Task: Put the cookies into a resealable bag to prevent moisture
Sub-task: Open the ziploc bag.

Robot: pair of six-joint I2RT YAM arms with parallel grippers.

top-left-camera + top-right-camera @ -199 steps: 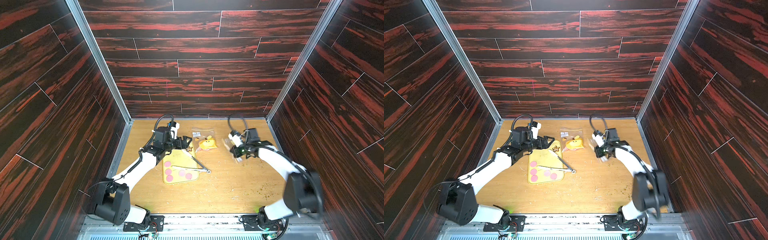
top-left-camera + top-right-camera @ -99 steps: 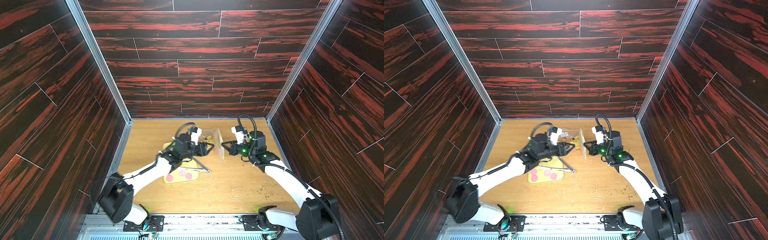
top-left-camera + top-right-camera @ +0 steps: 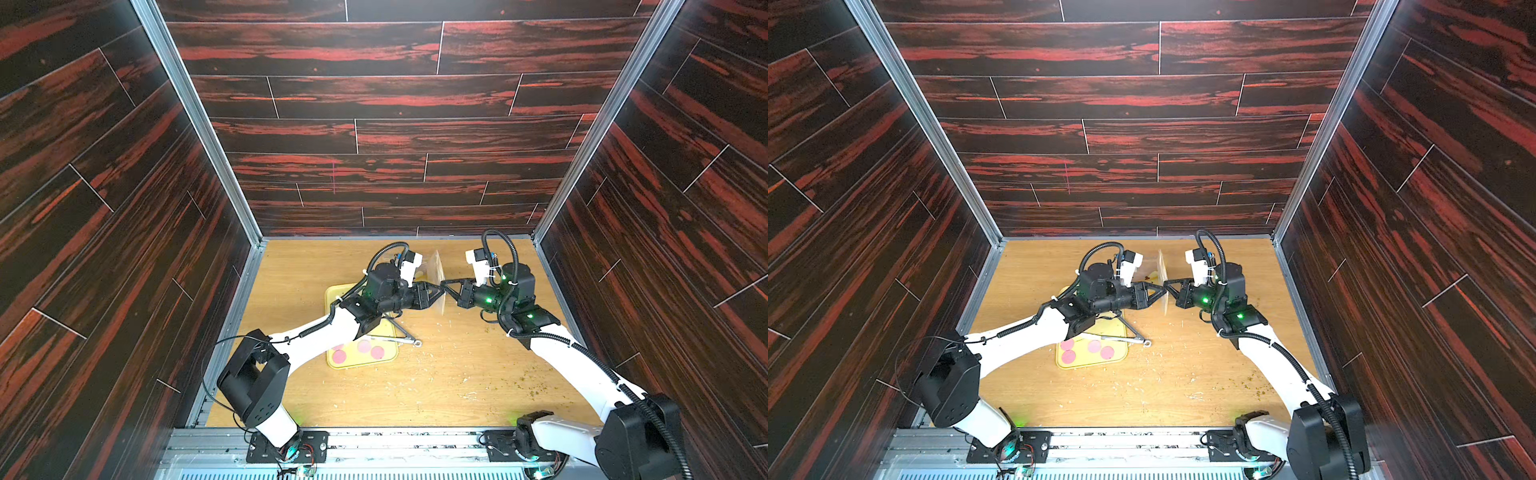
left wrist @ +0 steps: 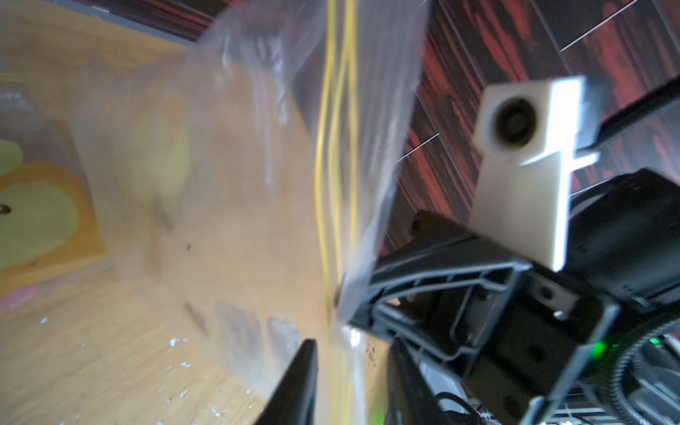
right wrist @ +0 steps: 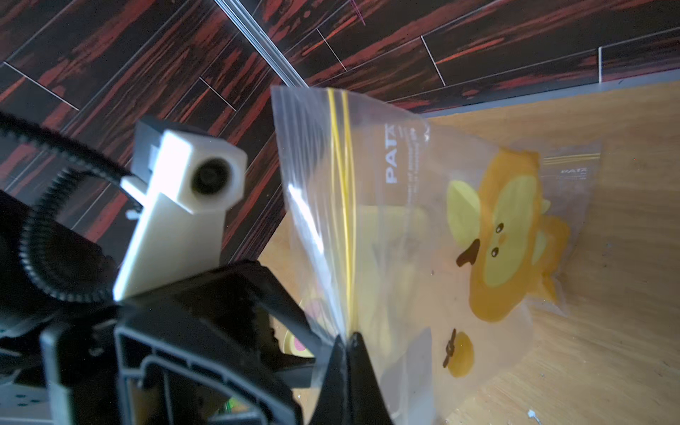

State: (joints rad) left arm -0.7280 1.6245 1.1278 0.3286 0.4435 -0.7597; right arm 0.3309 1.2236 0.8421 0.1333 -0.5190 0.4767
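Observation:
A clear resealable bag (image 3: 438, 276) (image 3: 1162, 272) with yellow zip lines stands upright above the table's middle. My right gripper (image 5: 346, 342) (image 3: 445, 286) is shut on its zip edge (image 5: 344, 206). My left gripper (image 4: 349, 375) (image 3: 437, 287) meets it from the other side. Its fingers (image 4: 301, 371) stand a little apart, with the bag's edge (image 4: 336, 165) between them. Pink cookies (image 3: 364, 345) (image 3: 1094, 345) lie on the yellow tray (image 3: 361, 365) (image 3: 1092, 365) under the left arm, which hides part of the tray.
Metal tongs (image 3: 405, 340) (image 3: 1136, 340) rest across the tray's right edge. Another bag with a duck print (image 4: 36, 213) lies on the table behind the held one. Crumbs (image 3: 528, 386) dot the wooden table. Dark panel walls close in three sides.
The right gripper lifted the bag from the table and turned it upright at the centre. The left gripper left the tray, reached the bag's edge and narrowed its jaws.

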